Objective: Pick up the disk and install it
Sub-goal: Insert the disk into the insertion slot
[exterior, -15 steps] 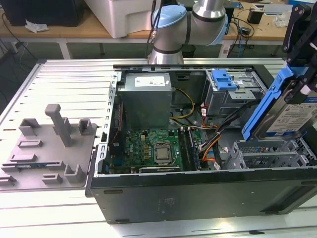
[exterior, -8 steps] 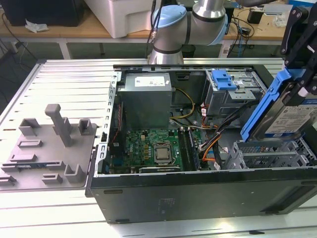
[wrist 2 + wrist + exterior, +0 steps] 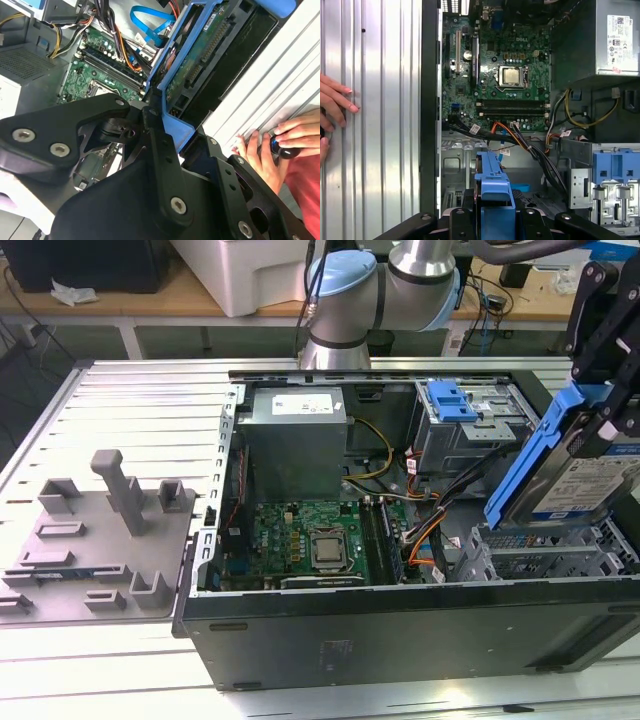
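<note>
- The gripper (image 3: 495, 217) is closed on the disk (image 3: 494, 182) — it clamps the blue carrier edge-on.
- In the exterior view the disk hangs tilted over the cage (image 3: 545, 555), at that view's right, and is not yet seated.
- Step in hand, as I judge it: the pick is done and the install is under way — the disk needs levelling and lining up with the cage's slot.
- Beyond lies the motherboard (image 3: 495, 75); a person's hand (image 3: 332, 105) rests on the table (image 3: 385, 150).

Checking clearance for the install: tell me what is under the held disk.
Under the tilted disk sits a grey perforated drive cage, with cables beside it. The part of the cage right behind the disk is covered.
</note>
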`<action>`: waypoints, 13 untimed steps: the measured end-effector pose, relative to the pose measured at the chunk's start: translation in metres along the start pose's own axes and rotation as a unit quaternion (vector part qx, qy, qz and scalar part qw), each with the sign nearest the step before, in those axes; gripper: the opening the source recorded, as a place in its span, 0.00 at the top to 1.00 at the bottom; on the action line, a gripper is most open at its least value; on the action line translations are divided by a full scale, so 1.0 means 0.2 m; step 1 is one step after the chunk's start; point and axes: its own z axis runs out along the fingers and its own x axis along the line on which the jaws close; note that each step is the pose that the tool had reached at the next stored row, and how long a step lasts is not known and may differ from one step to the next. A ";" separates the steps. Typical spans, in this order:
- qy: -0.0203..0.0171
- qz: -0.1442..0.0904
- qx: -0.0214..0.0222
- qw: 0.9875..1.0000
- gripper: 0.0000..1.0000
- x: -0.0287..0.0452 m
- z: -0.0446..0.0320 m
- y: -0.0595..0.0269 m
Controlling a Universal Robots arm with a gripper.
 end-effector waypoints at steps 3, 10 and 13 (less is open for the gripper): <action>0.000 0.000 0.000 1.000 0.63 0.000 0.005 0.000; 0.000 0.000 0.000 1.000 0.63 0.002 0.022 0.000; 0.000 0.000 0.000 1.000 0.63 0.002 0.025 0.000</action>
